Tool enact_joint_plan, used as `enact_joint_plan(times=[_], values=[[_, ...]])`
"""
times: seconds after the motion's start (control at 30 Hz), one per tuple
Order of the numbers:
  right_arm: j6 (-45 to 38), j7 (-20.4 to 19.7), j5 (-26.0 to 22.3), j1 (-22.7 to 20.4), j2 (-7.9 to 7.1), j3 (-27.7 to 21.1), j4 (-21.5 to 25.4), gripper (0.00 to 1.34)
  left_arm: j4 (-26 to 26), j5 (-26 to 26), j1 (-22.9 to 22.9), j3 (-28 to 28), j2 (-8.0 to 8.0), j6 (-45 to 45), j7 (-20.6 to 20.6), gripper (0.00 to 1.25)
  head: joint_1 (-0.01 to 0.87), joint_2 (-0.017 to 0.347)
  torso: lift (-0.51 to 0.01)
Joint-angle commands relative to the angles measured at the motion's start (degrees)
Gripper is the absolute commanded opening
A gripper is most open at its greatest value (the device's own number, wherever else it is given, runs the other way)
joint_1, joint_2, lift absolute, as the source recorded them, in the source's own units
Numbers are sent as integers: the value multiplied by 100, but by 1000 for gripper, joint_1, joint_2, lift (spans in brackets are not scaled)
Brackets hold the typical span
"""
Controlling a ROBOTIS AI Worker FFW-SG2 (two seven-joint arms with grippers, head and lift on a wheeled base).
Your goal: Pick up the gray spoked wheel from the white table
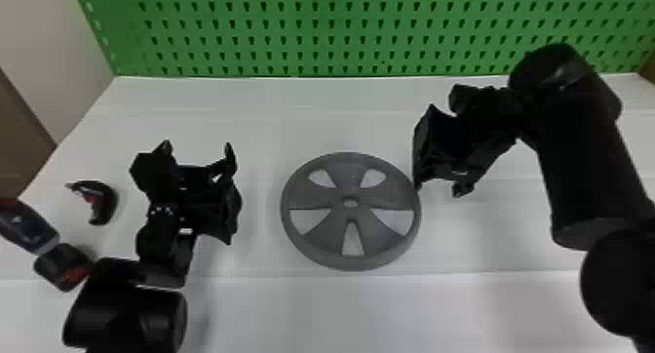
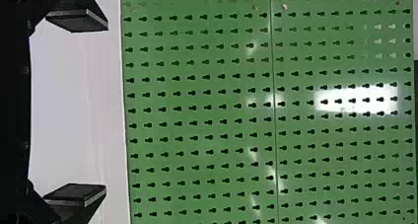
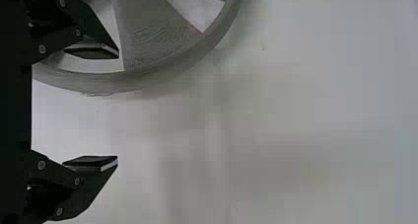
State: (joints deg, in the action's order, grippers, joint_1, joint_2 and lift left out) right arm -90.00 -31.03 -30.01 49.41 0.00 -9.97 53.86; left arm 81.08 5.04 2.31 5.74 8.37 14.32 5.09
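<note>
R gripper (image 1: 438,187) part open, one finger over edge of gray wheel (image 1: 350,262), other outside rim; L gripper (image 1: 198,151) open, L of wheel | white tbl (image 1: 312,113) | green pegboard (image 1: 341,32) behind | wheel flat on tbl btwn grippers | curved blk item (image 1: 106,201) far L on tbl

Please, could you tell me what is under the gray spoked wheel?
Through the openings of the gray spoked wheel, the white table can be seen. Whatever lies beneath its spokes and rim cannot be seen, because they cover it.
</note>
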Motion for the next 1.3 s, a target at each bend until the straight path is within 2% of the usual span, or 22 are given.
enact_joint_plan(times=[0.0,0.23,0.43,0.57,0.8,0.97,1.03,1.27], values=[[-8,1,-277,-221,5,-146,247,842,13,14,15,6,24,0,0,1124,806,44,-98],[-8,-166,-734,-370,5,74,441,842,13,32,15,32,77,-9,0,1124,806,44,-98],[-8,-491,-1103,-388,5,232,520,842,13,32,24,59,112,-35,0,1124,806,44,-98],[-8,-711,-1613,-441,5,487,502,842,13,41,24,59,121,-44,0,1124,806,44,-98],[-8,-720,-1622,-309,5,601,177,842,13,23,24,67,138,-79,0,1124,806,44,-98],[-8,-720,-1622,-485,5,347,564,842,13,23,33,67,138,-79,9,1124,806,44,-98],[-8,-720,-1666,-493,5,241,573,842,13,23,51,76,138,-79,9,1124,806,44,-98],[-8,-720,-1859,-696,5,206,986,842,13,41,86,94,147,-79,62,1124,806,44,-98]])
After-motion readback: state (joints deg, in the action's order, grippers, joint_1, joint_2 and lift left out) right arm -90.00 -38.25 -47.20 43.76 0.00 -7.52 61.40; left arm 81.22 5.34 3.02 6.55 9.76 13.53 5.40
